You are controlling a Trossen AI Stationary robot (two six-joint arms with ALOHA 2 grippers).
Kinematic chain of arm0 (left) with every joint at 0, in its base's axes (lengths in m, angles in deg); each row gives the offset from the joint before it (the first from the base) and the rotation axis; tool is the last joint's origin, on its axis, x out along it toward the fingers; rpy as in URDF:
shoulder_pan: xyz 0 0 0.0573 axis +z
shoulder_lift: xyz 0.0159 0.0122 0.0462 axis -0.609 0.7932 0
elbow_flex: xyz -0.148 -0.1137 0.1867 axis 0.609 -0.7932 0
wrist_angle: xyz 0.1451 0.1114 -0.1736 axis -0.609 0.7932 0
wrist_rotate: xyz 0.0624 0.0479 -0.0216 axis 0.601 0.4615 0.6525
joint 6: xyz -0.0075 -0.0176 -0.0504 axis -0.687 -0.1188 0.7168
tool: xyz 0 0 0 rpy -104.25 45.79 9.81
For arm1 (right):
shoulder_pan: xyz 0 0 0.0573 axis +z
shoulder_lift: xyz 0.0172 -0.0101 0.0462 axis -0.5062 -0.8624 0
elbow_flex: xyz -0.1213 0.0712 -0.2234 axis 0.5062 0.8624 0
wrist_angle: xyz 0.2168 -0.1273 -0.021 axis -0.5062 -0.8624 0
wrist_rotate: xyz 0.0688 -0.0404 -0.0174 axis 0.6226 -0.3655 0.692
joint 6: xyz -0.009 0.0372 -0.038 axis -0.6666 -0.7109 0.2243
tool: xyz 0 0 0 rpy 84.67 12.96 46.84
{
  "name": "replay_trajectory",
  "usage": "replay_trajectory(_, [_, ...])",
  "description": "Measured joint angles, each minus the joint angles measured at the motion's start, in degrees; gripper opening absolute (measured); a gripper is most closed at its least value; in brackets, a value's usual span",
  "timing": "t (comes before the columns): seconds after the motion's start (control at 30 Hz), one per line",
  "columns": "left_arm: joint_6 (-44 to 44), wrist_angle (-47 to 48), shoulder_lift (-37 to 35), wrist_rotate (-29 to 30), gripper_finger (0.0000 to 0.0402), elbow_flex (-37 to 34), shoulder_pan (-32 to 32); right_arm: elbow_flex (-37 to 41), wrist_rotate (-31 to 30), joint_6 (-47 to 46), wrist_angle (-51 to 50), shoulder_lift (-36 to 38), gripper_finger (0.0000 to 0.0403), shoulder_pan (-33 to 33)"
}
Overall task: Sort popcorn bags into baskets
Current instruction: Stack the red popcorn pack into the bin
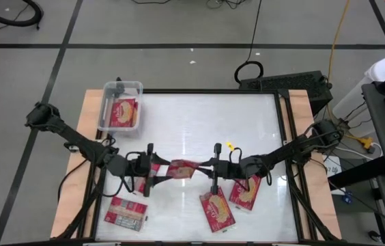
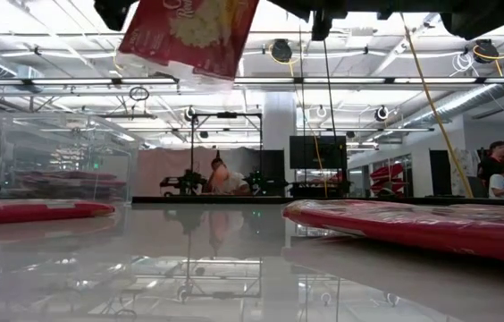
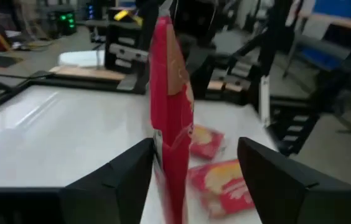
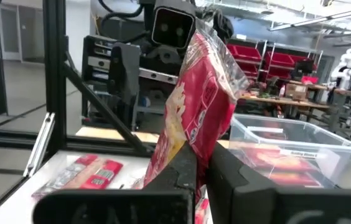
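Note:
A red popcorn bag (image 1: 182, 168) hangs in the air over the table's middle, between my two grippers. In the low view the bag (image 2: 189, 36) shows well above the table top. My right gripper (image 1: 205, 166) is shut on its right end. My left gripper (image 1: 153, 171) is open at its left end; in the left wrist view the bag (image 3: 170, 118) stands edge-on between the spread fingers. The clear basket (image 1: 119, 106) stands at the far left corner with red bags (image 1: 124, 113) lying in it. My right gripper pinches the bag's end (image 4: 191, 146) between its two fingers (image 4: 178, 171), coming level from the table's right. The bag is lifted clear and stretches away from the fingers toward my left gripper. Whether my left gripper's finger (image 3: 141, 165) touches the bag's edge beside it, I cannot tell.
More red bags lie flat on the table: one near the left front (image 1: 125, 213), two right of centre at the front (image 1: 217, 210) (image 1: 245, 193), one under my left gripper (image 1: 145, 183). The far middle of the white table (image 1: 199, 116) is bare. People stand in the room beyond.

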Motion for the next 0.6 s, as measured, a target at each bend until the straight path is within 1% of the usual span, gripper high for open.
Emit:
replay_trajectory(0.07, [0.51,-0.62,0.00,-1.69,0.0218,0.00,1.14,0.00,-0.02,-0.01,0.59,-0.25,0.0004,0.01])
replay_trajectory(0.27, [1.33,0.48,0.00,-3.06,0.0160,0.00,3.15,-0.01,-0.07,0.36,1.47,-0.46,0.0004,-0.01])
replay_trajectory(0.37, [1.33,0.50,0.00,-5.29,0.0122,0.00,3.90,-0.02,-0.04,0.38,1.47,-0.46,0.0004,-0.01])
replay_trajectory(0.6, [-0.33,0.53,0.00,-5.83,0.0027,0.00,4.22,-0.02,-0.04,0.37,1.49,-0.46,0.0004,-0.04])
